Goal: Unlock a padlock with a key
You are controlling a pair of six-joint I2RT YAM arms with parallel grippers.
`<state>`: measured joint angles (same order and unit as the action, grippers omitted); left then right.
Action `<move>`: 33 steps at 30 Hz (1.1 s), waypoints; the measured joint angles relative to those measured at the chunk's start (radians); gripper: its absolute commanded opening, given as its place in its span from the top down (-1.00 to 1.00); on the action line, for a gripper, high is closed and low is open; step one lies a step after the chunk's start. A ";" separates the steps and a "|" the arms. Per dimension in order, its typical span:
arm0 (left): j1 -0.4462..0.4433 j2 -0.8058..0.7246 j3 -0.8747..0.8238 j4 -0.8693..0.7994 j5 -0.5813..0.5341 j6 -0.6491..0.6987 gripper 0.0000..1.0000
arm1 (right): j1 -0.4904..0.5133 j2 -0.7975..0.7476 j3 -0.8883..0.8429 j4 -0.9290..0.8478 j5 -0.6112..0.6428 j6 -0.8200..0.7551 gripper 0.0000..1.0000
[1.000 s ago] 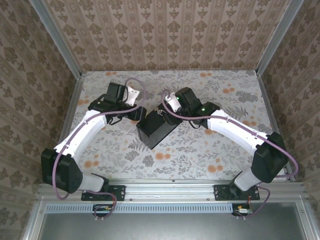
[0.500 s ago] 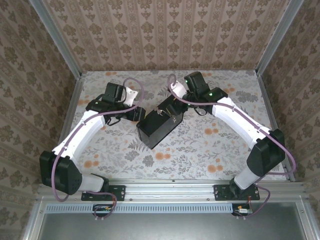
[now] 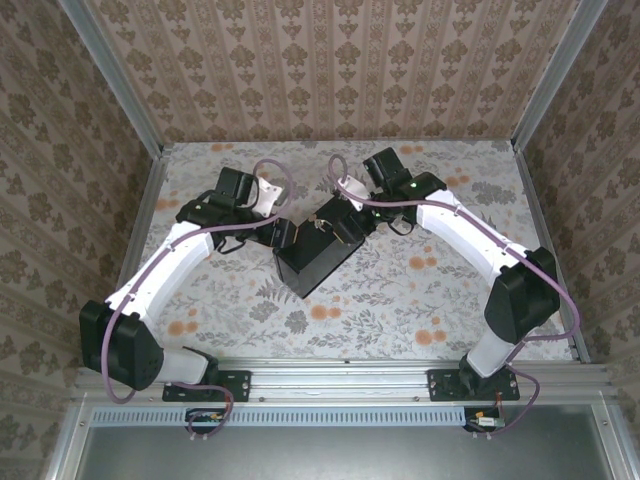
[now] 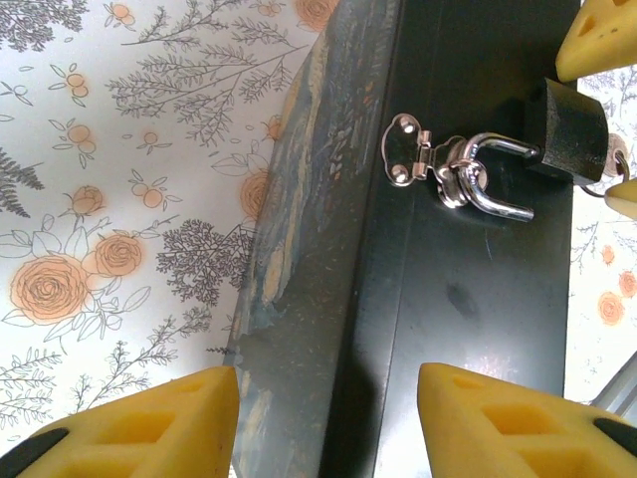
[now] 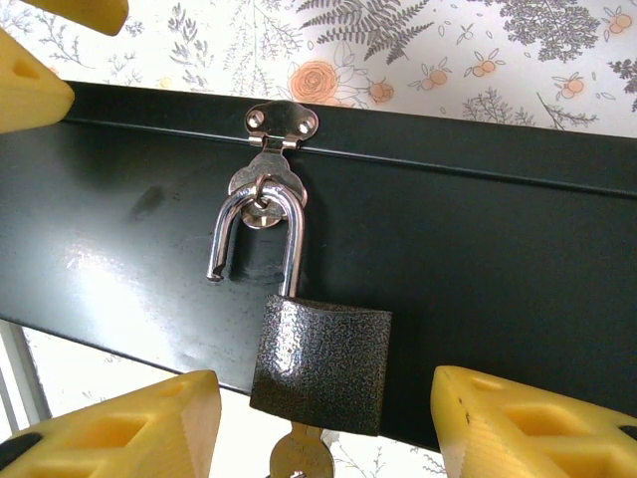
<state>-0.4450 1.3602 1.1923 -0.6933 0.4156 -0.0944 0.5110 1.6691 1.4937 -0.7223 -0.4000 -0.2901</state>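
A small, dark, grainy metal padlock (image 5: 320,363) is hung by its silver shackle (image 5: 254,234) from the hasp (image 5: 282,121) on the far side of a long dark metal box (image 3: 315,255) at mid-table. One shackle leg is seen free of the body, and a brass-coloured key (image 5: 299,456) is lodged underneath. The right gripper (image 5: 323,398) is released, its yellow fingers set clear of the padlock on both sides. The left gripper (image 4: 326,388) is spread at the box's left end; whether it is clamped there cannot be told.

- The key (image 5: 302,456) hangs below the padlock (image 5: 323,363) in the right wrist view; the bottom edge cuts it off, leaving only its top.
- The dark box (image 5: 478,259) runs past both sides there, its ends out of frame.
- From above, the padlock (image 3: 322,226) is too small to tell shackle from body.
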 measured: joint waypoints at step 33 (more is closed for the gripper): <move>0.001 0.004 -0.011 -0.003 0.016 0.000 0.12 | 0.094 -0.023 -0.063 0.127 0.161 -0.078 0.24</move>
<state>-0.4442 1.3643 1.1809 -0.6960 0.4316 -0.0940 0.6052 1.6466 1.4311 -0.5953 -0.2390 -0.3679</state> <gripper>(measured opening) 0.444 0.433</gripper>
